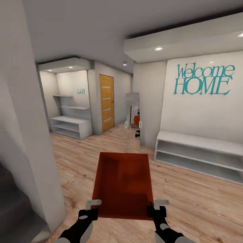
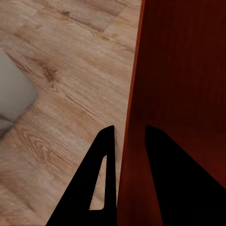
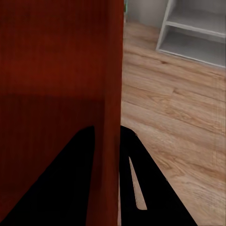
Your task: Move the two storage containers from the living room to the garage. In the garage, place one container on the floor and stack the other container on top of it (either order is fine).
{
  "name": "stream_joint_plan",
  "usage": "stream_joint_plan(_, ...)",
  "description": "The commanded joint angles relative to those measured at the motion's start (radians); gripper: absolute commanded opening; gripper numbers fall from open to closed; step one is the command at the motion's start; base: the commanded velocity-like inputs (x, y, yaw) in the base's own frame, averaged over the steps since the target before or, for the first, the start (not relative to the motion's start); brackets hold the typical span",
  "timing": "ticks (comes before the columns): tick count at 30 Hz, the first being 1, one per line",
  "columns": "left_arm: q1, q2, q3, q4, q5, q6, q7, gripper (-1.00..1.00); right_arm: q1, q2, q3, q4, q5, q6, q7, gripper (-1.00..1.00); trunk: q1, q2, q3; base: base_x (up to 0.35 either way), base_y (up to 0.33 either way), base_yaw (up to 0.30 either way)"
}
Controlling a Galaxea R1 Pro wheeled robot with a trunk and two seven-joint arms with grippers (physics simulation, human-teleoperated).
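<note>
One orange-red open-top storage container (image 1: pixel 123 182) hangs in front of me above the light wood-plank floor (image 1: pixel 192 206), held level by both arms. My left gripper (image 1: pixel 91 208) is shut on its near left wall. In the left wrist view the black fingers (image 2: pixel 101 183) straddle that wall (image 2: pixel 188 84), one outside and one inside. My right gripper (image 1: pixel 156 207) is shut on the near right wall. The right wrist view shows its fingers (image 3: pixel 141 183) clamped on either side of the container's edge (image 3: pixel 52 61). The bin looks empty inside.
A white wall corner (image 1: pixel 30 135) stands close on my left. At the right, a low white shelf bench (image 1: pixel 199 155) sits under a "Welcome HOME" sign. Ahead are a narrow mirror panel (image 1: pixel 133 121), a wooden door (image 1: pixel 106 103) and white shelves (image 1: pixel 71 126).
</note>
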Motion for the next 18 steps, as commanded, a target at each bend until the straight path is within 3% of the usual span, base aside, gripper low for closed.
stream_joint_plan(1, 0.000, 0.000, -0.016, 0.004, 0.026, 0.004, 0.005, -1.00, -0.001, 0.000, 0.006, -0.042, 0.004, -0.008, -0.007, -1.00, 0.001, -0.001, -0.002, 0.322, 0.000, 0.209)
stream_joint_plan(18, 0.000, 0.000, -0.016, 0.004, 0.026, 0.004, 0.005, -1.00, -0.001, 0.000, 0.006, -0.042, 0.004, -0.008, -0.007, -1.00, 0.001, -0.001, -0.002, 0.322, 0.000, 0.134)
